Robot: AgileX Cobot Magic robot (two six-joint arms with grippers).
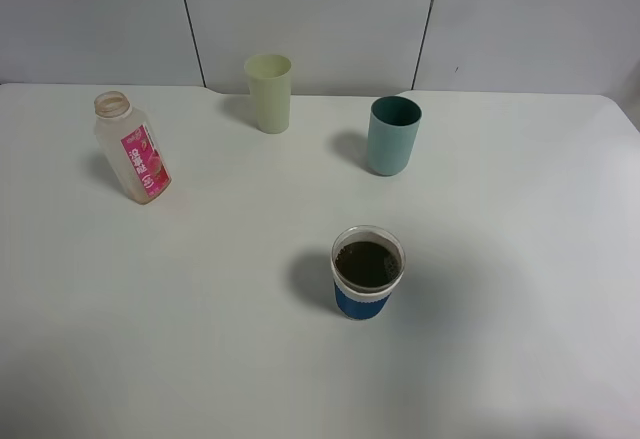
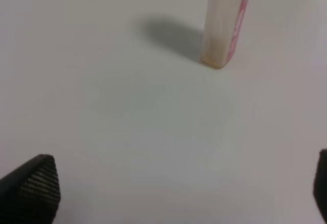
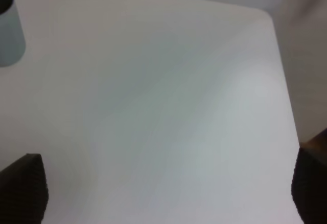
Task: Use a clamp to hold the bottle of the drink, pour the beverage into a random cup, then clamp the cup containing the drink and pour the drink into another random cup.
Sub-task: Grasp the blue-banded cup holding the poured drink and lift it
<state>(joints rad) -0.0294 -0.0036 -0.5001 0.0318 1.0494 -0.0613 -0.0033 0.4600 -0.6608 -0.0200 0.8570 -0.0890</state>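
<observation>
table (image 1: 150, 339): blue-banded cup (image 1: 366, 297) shows only overhead

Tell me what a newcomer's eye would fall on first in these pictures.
The short blue-banded cup near the front middle of the white table, filled with dark brown drink, stands out first. Next comes the clear bottle with its pink label, capless and seemingly empty, at the far left. Behind, a teal tumbler and a pale yellow-green tumbler stand apart near the back edge.
</observation>
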